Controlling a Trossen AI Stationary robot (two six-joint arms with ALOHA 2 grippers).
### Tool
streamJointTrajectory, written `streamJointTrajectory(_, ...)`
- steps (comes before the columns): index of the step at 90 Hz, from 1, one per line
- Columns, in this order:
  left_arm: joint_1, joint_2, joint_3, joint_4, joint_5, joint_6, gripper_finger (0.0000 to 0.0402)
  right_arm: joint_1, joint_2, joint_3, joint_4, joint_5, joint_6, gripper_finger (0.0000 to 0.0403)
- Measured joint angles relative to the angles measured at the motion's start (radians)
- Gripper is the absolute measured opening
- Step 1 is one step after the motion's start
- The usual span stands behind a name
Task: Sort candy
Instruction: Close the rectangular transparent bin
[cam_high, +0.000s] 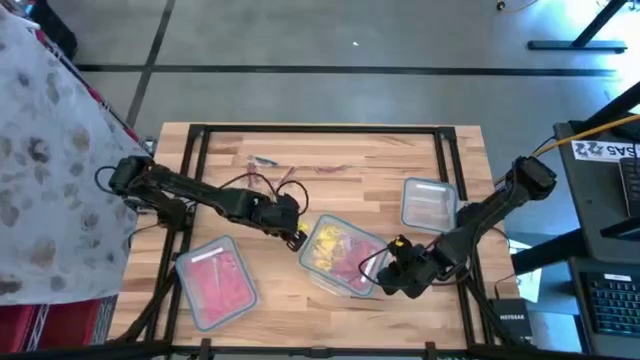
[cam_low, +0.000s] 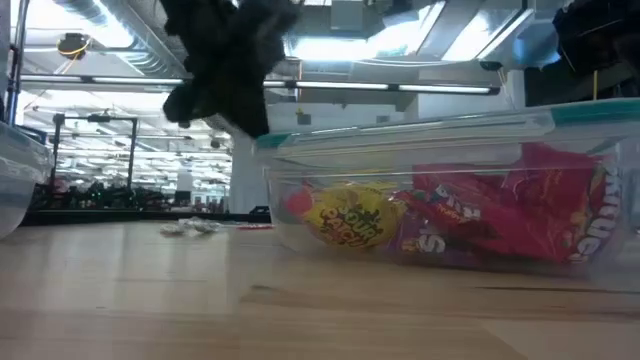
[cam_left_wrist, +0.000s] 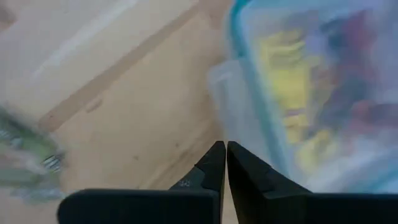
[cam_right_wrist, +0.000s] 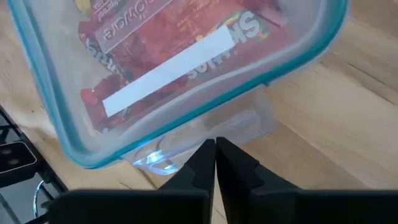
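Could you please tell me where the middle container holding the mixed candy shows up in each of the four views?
High view: mixed-candy container, bottom centre, between both pincers.
Low view: right half.
Left wrist view: upper right.
Right wrist view: top.
Shared landmark: its teal rim.

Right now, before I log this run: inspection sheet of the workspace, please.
Surface: wooden table, black frame around it.
Job's things: middle container holds mixed yellow and red candy; left container holds red/pink candy; right container, contents unclear.
Clutter: a few loose wrapped pieces near the table's far edge.
Grippers: left tool shut, at the middle container's left edge; right tool shut, at its right corner tab.
Cables: wires run along the left arm; a yellow cable beside the right arm.
Surroundings: patterned cloth on the left, desk with keyboard on the right.
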Motion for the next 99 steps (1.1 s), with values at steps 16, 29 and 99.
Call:
streamJointTrajectory(16,0.021,0.043,0.0,0.038,0.036,0.024,0.0,0.0,0.0,0.0,0.003,0.001,0.0,0.0)
streamJointTrajectory(29,0.03,0.099,0.0,0.04,0.044,0.025,0.0,0.0,0.0,0.0,0.004,0.001,-0.01,0.0)
streamJointTrajectory(99,-0.064,0.288,0.0,0.158,0.165,-0.024,0.0001,-0.097,0.107,0.007,0.005,0.014,-0.083,0.0)
